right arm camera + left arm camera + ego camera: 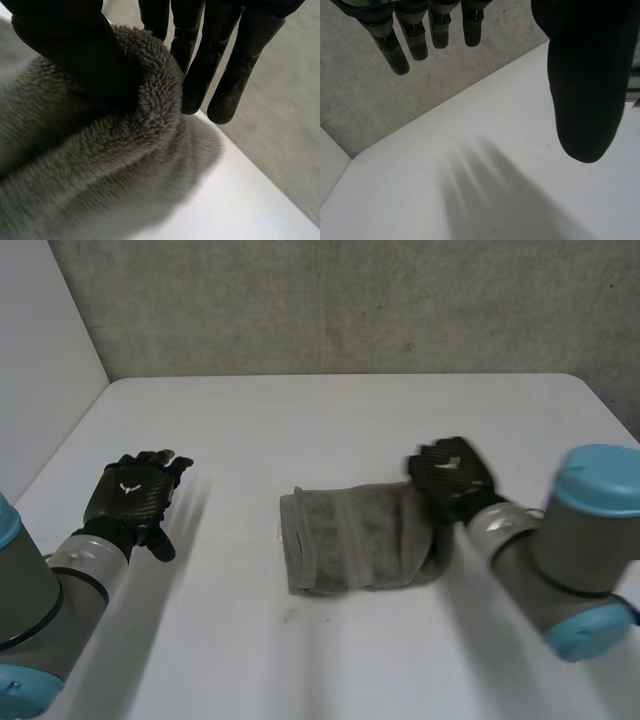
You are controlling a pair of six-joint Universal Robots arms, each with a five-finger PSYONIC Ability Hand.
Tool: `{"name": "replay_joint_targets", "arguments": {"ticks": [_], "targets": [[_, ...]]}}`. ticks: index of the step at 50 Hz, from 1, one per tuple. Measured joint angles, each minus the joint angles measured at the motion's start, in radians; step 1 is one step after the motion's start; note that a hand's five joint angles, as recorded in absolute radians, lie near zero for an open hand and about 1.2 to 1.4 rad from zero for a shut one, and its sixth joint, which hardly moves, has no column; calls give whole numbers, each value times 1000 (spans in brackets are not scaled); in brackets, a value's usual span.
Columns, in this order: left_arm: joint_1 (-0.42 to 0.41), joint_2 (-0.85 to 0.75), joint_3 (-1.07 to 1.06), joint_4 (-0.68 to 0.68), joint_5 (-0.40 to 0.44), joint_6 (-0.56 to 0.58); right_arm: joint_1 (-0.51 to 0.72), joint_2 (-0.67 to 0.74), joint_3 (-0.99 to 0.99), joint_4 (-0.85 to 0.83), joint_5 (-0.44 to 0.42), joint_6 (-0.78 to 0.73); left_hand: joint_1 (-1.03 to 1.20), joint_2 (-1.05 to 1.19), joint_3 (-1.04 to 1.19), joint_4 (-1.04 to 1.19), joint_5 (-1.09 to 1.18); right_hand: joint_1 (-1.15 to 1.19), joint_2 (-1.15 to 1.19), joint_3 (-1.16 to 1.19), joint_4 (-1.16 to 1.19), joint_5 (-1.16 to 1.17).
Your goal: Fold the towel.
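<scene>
The towel (360, 538) lies folded mid-surface (330, 420). The right hand (455, 472) pinches its right end between fingers (235, 75) and thumb. The left hand (130, 495) hovers, fingers apart.

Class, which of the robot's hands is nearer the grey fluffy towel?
The right hand: it pinches a fold at one end of the grey fluffy towel. The left hand hovers open over the white table, well apart from the towel.
</scene>
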Motion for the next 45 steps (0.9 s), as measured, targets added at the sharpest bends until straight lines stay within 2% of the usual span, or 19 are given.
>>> {"name": "replay_joint_targets", "arguments": {"ticks": [4,8,15,16,18,19,20,22,23,28,33,39,44,45], "targets": [[0,0,0,0,-1,0,172,76,-84,9,-1,-28,0,0,0,0,0,1,4,0,0,1],[0,2,0,0,-3,-1,277,141,-115,12,-7,-78,0,0,0,0,0,2,4,1,1,2],[1,21,7,-1,-7,-18,367,203,-116,19,-9,-154,0,0,0,0,0,-13,-6,-10,-3,0],[1,29,13,-1,-8,-34,373,201,-111,24,-5,-162,0,0,0,0,0,-229,-201,-209,-211,-172],[-2,39,26,-4,-9,-68,374,185,-103,32,-2,-161,0,0,0,0,0,-464,-419,-414,-406,-364],[-3,43,33,-6,-9,-85,370,171,-97,36,-1,-154,0,0,0,0,0,-664,-600,-566,-596,-526],[-7,48,46,-9,-9,-110,365,155,-93,38,0,-145,0,0,0,0,0,-664,-600,-566,-596,-526],[-17,54,70,-17,-10,-152,339,111,-78,43,0,-110,0,0,0,0,0,-1001,-864,-866,-866,-841],[-23,56,86,-24,-10,-176,320,88,-71,45,0,-87,0,0,0,0,0,-1056,-913,-924,-918,-891],[-68,52,184,-82,-11,-275,214,-19,-37,51,-1,51,0,0,0,0,0,-1147,-987,-998,-994,-959],[-154,-6,340,-188,-17,-350,98,-116,7,64,0,210,0,0,0,0,0,-1189,-1026,-1038,-1031,-974],[-317,-182,626,-384,-83,-464,-54,-198,62,114,-8,379,3,10,0,4,0,-1198,-1035,-1044,-1038,-973],[-421,-344,819,-511,-133,-553,-121,-212,76,174,-36,441,4,14,0,9,0,-1199,-1035,-1044,-1041,-973],[-421,-344,819,-511,-133,-553,-121,-212,76,174,-36,441,4,14,0,9,0,-1199,-1035,-1044,-1041,-973]]}}
